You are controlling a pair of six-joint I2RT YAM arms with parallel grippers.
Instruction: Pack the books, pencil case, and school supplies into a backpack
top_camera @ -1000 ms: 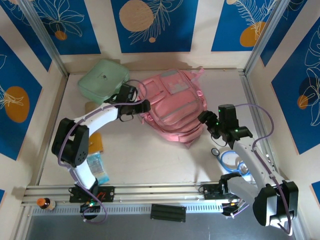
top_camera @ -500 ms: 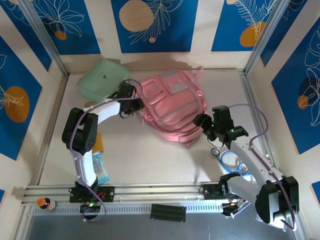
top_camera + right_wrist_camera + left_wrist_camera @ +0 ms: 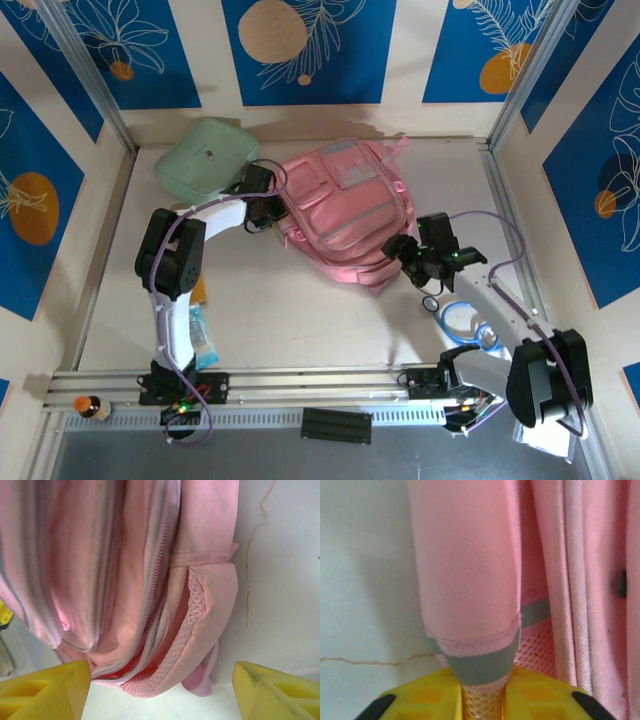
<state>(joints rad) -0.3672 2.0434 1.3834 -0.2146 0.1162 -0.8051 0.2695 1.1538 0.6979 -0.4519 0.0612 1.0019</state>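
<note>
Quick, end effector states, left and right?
Left end effector: closed on backpack fabric.
Right end effector: open, holding nothing.

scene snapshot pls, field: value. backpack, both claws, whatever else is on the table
backpack: pink, lying mid-table
left claw: shut on a grey-trimmed pink flap at the backpack's left edge
right claw: open, at the backpack's near right corner, gripping nothing
green case: far-left corner, to the backpack's left
blue ring: on the table by the right arm
items inside backpack: cannot tell
</note>
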